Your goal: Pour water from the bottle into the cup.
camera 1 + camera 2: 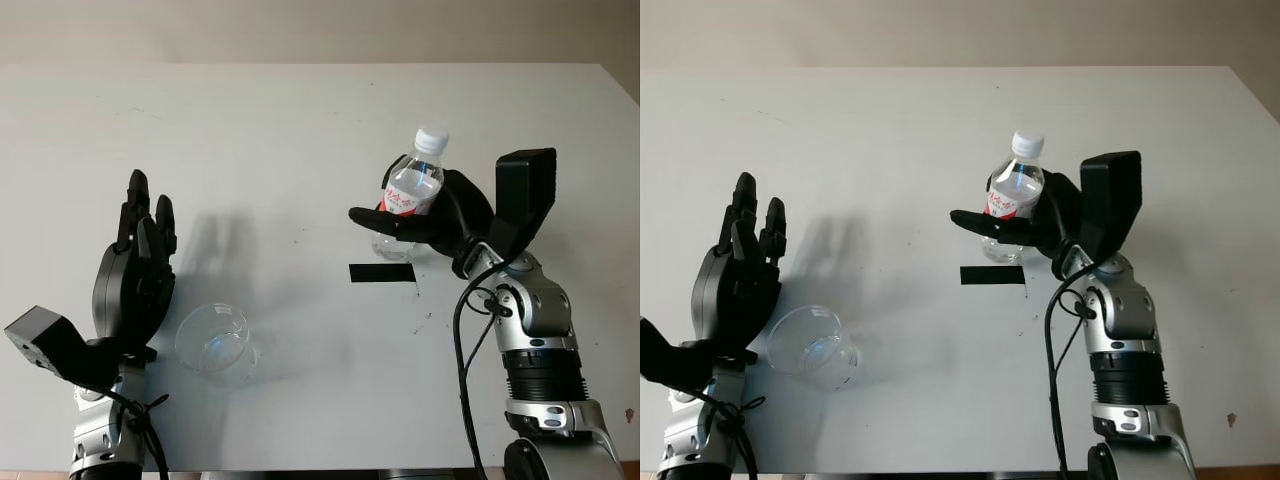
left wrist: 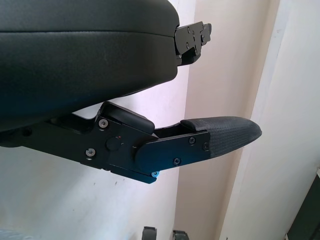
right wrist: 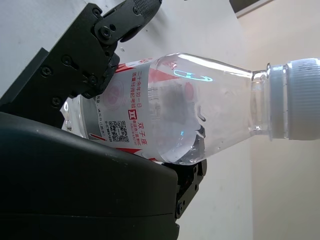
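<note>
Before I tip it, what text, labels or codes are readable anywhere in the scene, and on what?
bottle, held in the right hand: red and white label with Chinese characters and smaller lines under them, too small to read reliably.
Same label: a QR code, no readable text in it.
White cap: no print visible.
cup, beside the open left hand: no markings.
Black tape strip: blank.

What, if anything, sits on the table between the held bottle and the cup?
Only a flat strip of black tape lies on the table between them. The right hand grips the capped bottle; the left hand is open beside the cup.
</note>
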Available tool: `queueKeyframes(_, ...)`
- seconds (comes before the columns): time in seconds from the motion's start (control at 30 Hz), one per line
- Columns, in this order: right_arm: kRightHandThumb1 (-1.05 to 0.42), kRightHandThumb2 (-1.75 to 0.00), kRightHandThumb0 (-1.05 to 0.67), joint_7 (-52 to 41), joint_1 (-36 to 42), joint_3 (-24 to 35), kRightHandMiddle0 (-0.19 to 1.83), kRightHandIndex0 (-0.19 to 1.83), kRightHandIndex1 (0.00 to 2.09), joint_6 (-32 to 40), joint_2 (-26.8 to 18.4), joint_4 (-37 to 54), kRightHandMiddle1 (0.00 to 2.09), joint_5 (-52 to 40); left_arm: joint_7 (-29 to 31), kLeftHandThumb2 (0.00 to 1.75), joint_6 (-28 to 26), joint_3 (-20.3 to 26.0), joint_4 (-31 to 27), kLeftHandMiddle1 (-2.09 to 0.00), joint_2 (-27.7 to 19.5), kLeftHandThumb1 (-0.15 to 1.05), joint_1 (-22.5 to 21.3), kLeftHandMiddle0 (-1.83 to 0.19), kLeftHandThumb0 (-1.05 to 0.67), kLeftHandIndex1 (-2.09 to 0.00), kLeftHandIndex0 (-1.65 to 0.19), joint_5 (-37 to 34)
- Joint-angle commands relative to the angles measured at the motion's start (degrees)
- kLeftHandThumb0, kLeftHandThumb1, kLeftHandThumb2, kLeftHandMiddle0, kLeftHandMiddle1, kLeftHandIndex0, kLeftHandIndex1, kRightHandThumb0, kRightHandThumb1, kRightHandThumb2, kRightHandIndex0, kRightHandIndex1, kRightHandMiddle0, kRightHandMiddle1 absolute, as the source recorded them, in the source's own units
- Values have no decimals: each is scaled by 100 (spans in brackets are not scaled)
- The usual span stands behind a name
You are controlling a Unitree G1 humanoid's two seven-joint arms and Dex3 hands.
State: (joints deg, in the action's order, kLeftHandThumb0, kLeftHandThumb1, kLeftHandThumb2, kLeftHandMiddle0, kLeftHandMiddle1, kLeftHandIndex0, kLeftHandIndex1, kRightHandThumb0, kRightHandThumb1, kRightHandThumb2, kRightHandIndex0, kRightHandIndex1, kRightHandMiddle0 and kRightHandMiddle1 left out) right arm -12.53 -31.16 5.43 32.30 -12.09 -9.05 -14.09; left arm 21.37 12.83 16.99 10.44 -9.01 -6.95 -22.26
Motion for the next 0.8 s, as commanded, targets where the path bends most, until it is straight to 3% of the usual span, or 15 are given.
queueKeyframes(0.0,-105,-35,-27,-28,47,-38,72,169,209,67,29,191,209,-5,-9,61,-82,5,161,-3,59,105,285,19,-81,0,19,-14)
queueKeyframes(0.27,-105,-33,-24,-161,85,-228,92,176,209,237,-83,441,209,83,10,61,-131,16,152,-3,71,105,267,19,-81,0,19,-58)
queueKeyframes(0.77,-105,-33,-23,-258,231,-433,98,166,209,47,-118,583,209,452,3,62,-108,19,179,-3,33,105,228,19,-81,0,19,-30)
